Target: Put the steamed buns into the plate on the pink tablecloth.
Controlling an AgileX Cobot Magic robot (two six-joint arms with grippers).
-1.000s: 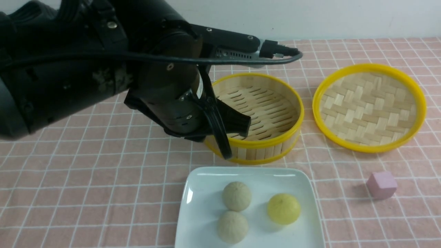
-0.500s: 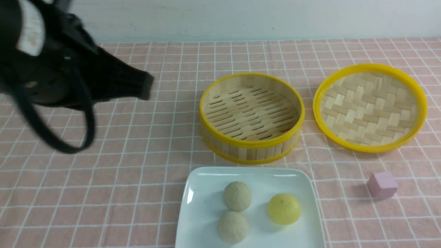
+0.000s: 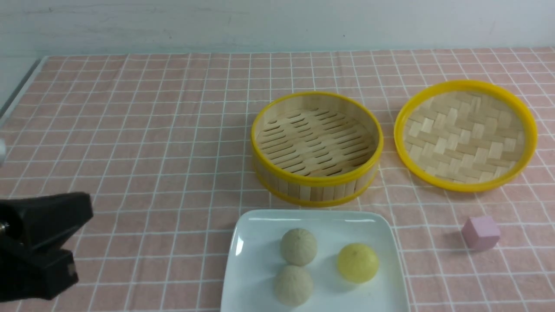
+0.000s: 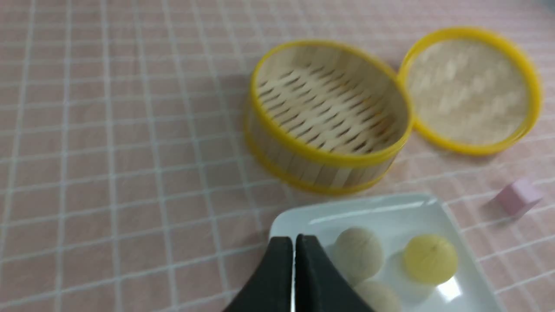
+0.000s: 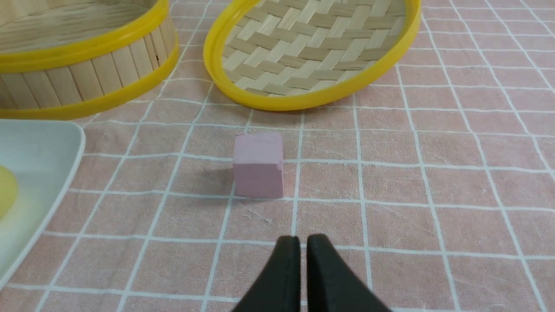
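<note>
left gripper (image 4: 295, 242): jaws pressed together, nothing held; held high over near-left corner of table in front view, well apart from plate
right gripper (image 5: 303, 242): jaws nearly touching, thin slit between, empty; above bare cloth, near pink cube (image 5: 259, 165)
steamed buns: all three in plate; two beige-grey (image 3: 298, 246) (image 3: 293, 285) close together on left side, yellow one (image 3: 357, 262) on right side
plate (image 3: 256, 242): white, on pink tablecloth (image 3: 151, 151), just in front of bamboo steamer (image 3: 318, 147)
bamboo steamer: empty, upright
woven lid (image 3: 465, 134): lying right of steamer, close beside it
pink cube: on cloth, right of plate, in front of lid
</note>
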